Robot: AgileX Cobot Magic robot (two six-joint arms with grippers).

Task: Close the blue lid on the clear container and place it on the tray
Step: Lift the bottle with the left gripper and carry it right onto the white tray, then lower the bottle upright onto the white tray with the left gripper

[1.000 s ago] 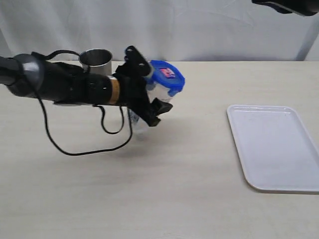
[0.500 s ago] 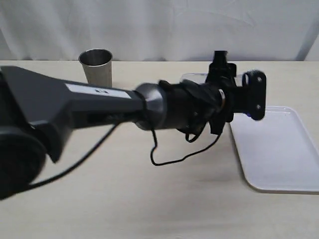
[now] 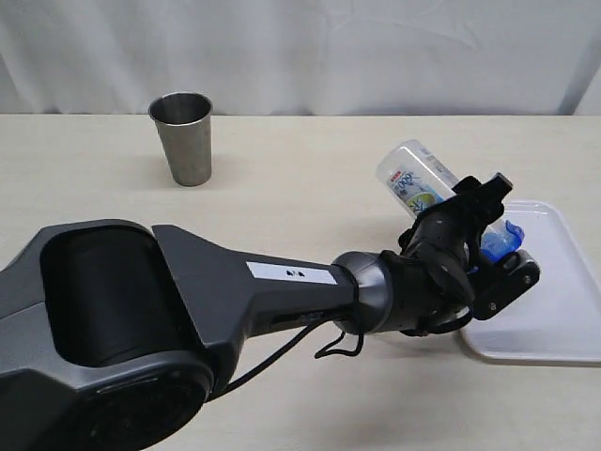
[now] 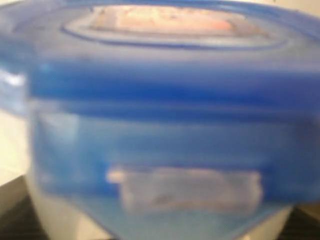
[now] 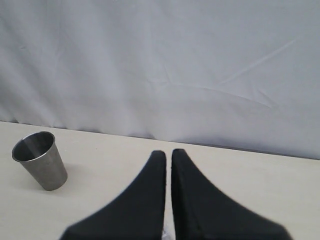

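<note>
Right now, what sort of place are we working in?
Most likely a staged robot test bench, not a real kitchen: a bare beige tabletop, a plain white curtain behind it, and only a few props, such as a steel cup and a white tray.

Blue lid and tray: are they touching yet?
Cannot tell. In the exterior view the blue lid sits low over the tray, but the left gripper hides its underside.

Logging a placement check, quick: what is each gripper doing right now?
Left gripper: closed on the clear container, blue lid on it.
Right gripper: closed, holding nothing.
</note>
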